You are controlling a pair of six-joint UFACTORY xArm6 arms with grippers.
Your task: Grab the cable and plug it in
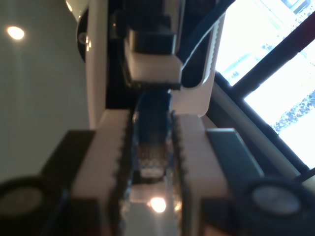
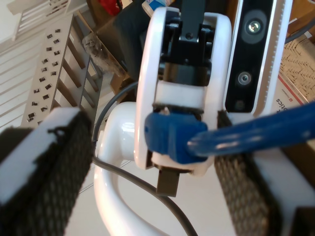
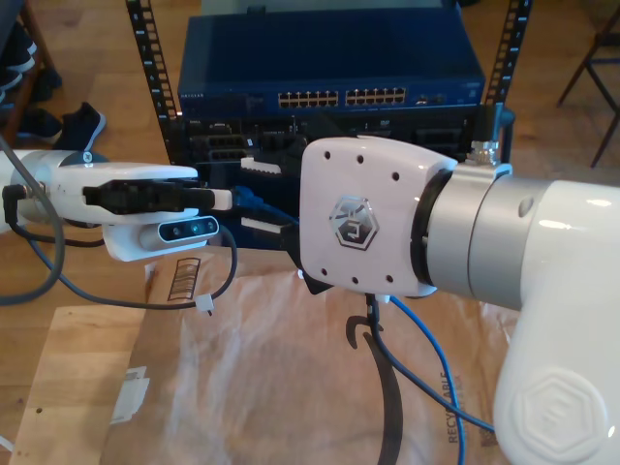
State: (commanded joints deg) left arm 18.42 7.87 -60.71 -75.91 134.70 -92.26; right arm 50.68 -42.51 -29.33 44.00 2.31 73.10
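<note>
The bright-blue cable (image 3: 426, 351) trails over the brown paper and rises behind the big white arm on the exterior view's right. Its blue-booted plug (image 1: 150, 147) is clamped between the white serrated fingers (image 1: 110, 152) of my first gripper (image 1: 150, 164), which is shut on it. That is the slim arm from the exterior view's left, with my first gripper (image 3: 240, 199) in front of the rack. My second gripper (image 2: 150, 164) faces it, and its dark mesh pads (image 2: 54, 167) stand open either side of the plug (image 2: 172, 141). The cable (image 2: 256, 130) runs past one pad.
A blue network switch (image 3: 329, 58) with a row of ports (image 3: 339, 98) sits in a black rack behind the grippers. Brown paper (image 3: 242, 387) covers the wooden table top. Grey and black arm cables (image 3: 58, 281) hang in loops. Shoes lie at the exterior view's far left.
</note>
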